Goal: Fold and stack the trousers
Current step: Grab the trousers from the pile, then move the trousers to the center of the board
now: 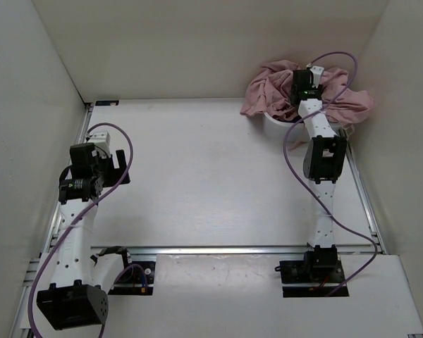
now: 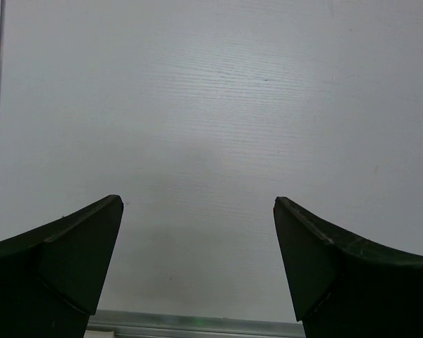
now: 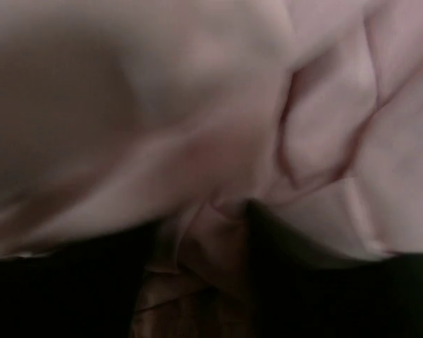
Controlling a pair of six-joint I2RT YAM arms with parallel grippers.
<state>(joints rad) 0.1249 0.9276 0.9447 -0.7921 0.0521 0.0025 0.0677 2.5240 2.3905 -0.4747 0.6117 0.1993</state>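
The dusty-pink trousers (image 1: 268, 88) lie crumpled in a heap at the table's far right corner. My right gripper (image 1: 299, 90) reaches down into the heap. In the right wrist view the pink trousers (image 3: 197, 105) fill the picture, and a bunched fold sits between the dark fingers of the right gripper (image 3: 204, 239), touching both. My left gripper (image 1: 102, 165) hovers over the left side of the table, far from the cloth. The left wrist view shows the left gripper (image 2: 197, 211) open, with only bare white table between its fingers.
A white tub (image 1: 275, 121) peeks out under the heap's near edge. White walls close in the table (image 1: 211, 176) on the left, back and right. Purple cables loop round both arms. An aluminium rail (image 2: 197, 325) runs along the near edge.
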